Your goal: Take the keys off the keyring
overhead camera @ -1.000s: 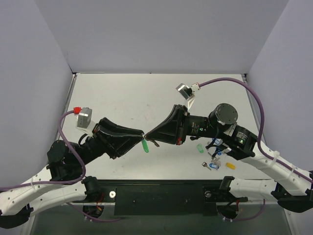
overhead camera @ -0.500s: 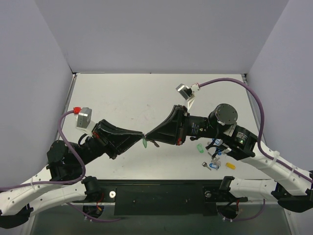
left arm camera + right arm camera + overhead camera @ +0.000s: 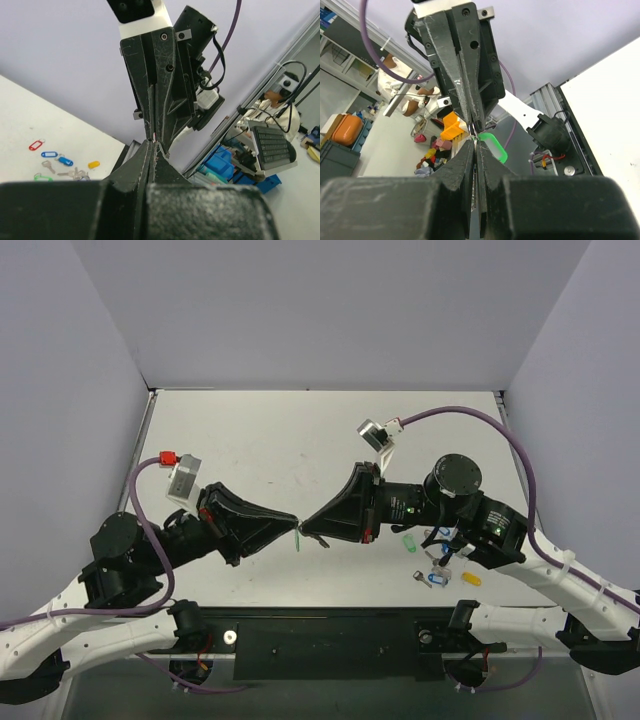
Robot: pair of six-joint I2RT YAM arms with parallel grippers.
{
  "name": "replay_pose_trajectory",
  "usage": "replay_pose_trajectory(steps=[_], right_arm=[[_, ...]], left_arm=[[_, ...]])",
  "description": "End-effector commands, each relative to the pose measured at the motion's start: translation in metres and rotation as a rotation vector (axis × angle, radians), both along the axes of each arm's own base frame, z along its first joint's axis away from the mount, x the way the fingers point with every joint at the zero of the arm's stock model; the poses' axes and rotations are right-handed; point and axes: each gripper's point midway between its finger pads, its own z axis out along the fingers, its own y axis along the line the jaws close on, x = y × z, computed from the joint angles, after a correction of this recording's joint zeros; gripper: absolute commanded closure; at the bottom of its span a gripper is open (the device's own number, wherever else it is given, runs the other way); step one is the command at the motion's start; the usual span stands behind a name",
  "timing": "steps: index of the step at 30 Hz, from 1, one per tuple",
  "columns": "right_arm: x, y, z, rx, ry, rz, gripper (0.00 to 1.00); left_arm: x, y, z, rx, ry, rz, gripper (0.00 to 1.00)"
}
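Note:
My left gripper (image 3: 293, 523) and right gripper (image 3: 305, 527) meet tip to tip above the table's near middle, both shut. A green key (image 3: 298, 537) tag hangs just under the meeting tips; in the right wrist view it (image 3: 493, 146) sticks out right of my right gripper (image 3: 474, 141). A thin silver blade, the bare key, lies pinched between the right jaws. The keyring is too small to make out between the tips. In the left wrist view my left gripper (image 3: 152, 145) is shut against the right gripper's fingertips (image 3: 156, 131).
Several loose key tags lie on the table under the right arm: green (image 3: 408, 541), blue (image 3: 438, 578) and yellow (image 3: 470, 579). The left wrist view shows them too, with a red tag (image 3: 35, 145), a blue tag (image 3: 49, 154) and a yellow tag (image 3: 93, 164).
The green key tag has turned edge-on under the tips and shows thinner. The left wrist has shifted slightly up and right; the left gripper has just shut and the right stays shut, tip to tip.

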Motion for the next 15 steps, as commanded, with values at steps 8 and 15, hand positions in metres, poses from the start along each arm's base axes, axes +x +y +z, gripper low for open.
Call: replay_pose_trajectory(steps=[8, 15], right_arm=[[-0.005, 0.000, -0.007, -0.042, -0.033, 0.005, 1.00], [-0.003, 0.002, -0.012, -0.068, -0.029, 0.002, 1.00]], left_arm=[[-0.010, -0.010, -0.027, 0.230, -0.046, -0.070, 1.00], [-0.014, -0.018, -0.050, 0.326, -0.025, -0.122, 1.00]])
